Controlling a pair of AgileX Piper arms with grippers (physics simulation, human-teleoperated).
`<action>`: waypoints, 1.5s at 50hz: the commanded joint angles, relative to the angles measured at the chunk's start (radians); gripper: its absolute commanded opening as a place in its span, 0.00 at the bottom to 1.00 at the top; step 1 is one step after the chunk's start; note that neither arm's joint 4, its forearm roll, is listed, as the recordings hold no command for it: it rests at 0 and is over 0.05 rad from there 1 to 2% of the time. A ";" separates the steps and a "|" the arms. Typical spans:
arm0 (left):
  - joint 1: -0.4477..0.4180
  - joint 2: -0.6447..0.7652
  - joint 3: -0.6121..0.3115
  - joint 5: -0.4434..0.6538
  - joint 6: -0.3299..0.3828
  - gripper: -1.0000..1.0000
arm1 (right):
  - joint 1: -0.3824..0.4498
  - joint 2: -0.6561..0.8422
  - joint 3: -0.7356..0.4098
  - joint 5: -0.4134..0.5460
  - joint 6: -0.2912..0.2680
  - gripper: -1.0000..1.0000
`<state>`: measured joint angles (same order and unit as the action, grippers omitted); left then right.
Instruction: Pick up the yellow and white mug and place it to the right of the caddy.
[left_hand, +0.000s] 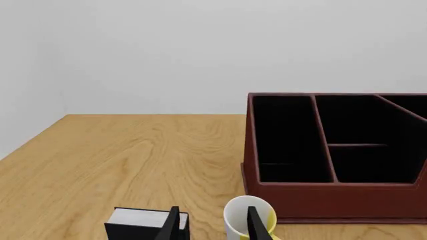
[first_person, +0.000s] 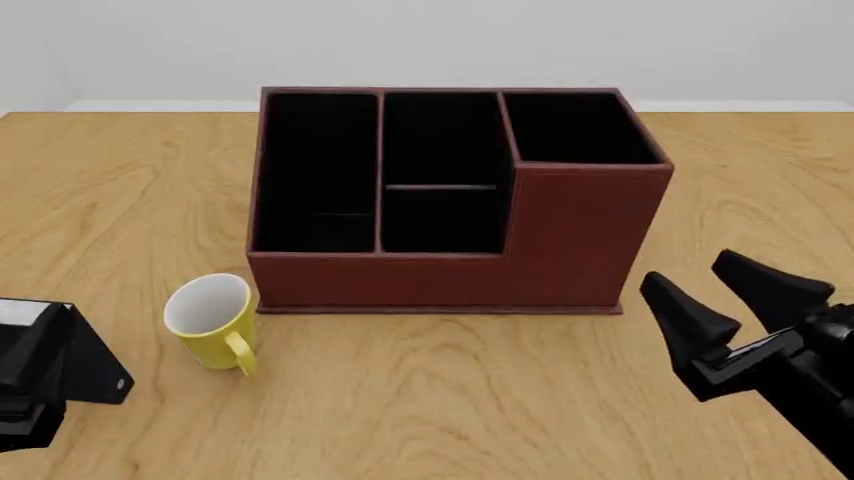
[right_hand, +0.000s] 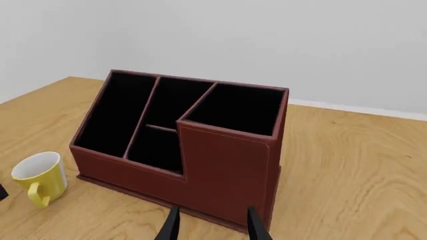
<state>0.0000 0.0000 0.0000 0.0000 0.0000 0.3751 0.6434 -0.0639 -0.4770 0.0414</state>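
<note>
Oak-grain table (first_person: 441, 400) under pale walls (left_hand: 200, 50); both hands spread, grasping nothing.

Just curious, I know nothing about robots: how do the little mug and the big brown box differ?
The mug is small, round and yellow with a white inside; the caddy is far larger, boxy and reddish-brown with black lining. The mug has one hollow and a loop handle; the caddy has several compartments and no handle. Both stand upright and open-topped on the table, and no claw holds either.
</note>
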 joint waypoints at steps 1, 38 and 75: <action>0.000 0.000 0.000 0.000 0.000 1.00 | 0.070 0.134 -0.021 -0.103 0.015 1.00; 0.000 0.000 0.000 0.000 0.000 1.00 | 0.276 0.621 -0.142 -0.431 0.079 1.00; 0.000 0.000 0.000 0.000 0.000 1.00 | 0.379 0.842 -0.286 -0.463 0.037 1.00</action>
<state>0.0000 0.0000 0.0000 0.0000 0.0000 0.7255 1.4417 -0.3179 -0.9366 0.0854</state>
